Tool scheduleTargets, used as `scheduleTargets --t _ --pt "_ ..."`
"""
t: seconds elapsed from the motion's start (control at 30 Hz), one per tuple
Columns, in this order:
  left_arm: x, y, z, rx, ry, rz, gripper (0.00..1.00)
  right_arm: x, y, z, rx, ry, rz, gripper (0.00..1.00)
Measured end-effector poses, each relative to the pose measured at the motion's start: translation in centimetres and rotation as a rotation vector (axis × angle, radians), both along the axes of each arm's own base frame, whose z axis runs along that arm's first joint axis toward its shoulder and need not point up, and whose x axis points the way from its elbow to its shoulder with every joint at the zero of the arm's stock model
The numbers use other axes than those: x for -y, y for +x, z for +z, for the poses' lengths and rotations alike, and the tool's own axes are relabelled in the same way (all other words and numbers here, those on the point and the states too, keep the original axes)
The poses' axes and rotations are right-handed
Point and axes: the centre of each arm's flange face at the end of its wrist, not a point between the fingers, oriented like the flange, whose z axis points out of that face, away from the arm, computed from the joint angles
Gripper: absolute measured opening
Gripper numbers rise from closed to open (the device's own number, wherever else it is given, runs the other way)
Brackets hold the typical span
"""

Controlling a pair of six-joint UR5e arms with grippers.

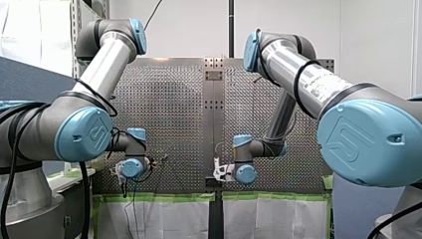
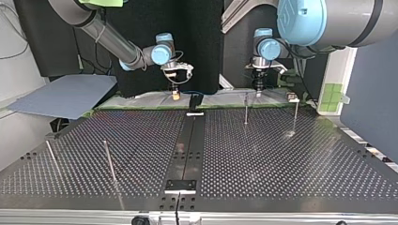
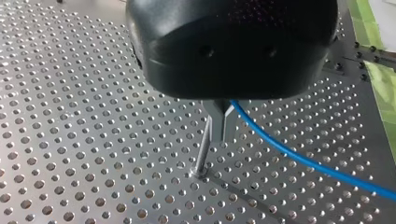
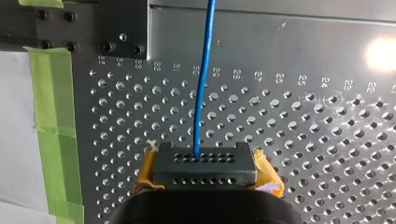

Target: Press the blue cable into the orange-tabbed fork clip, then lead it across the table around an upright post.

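The blue cable leaves my left gripper, whose metal fingers pinch it narrowly just beside an upright post on the perforated counter. Another stretch runs straight ahead from my right gripper, its yellow-padded fingers clamped on it. In the top view both grippers hang in the frame's upper middle.

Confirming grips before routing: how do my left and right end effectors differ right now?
My left end effector has slim bare metal fingers; my right end effector has yellow pads beside a black perforated block. The left one stands beside an upright post; the right one has none near, only green tape along the table. Both appear shut on the blue cable.
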Motion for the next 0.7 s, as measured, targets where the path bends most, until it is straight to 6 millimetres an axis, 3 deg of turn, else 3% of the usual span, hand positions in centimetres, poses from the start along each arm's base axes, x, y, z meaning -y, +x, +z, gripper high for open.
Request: scheduleTargets --t 0.7 --pt "-0.6 0.4 0.2 0.023 -0.049 0.013 0.00 0.7 -0.2 -1.0 -0.006 0.010 -0.006 0.00"
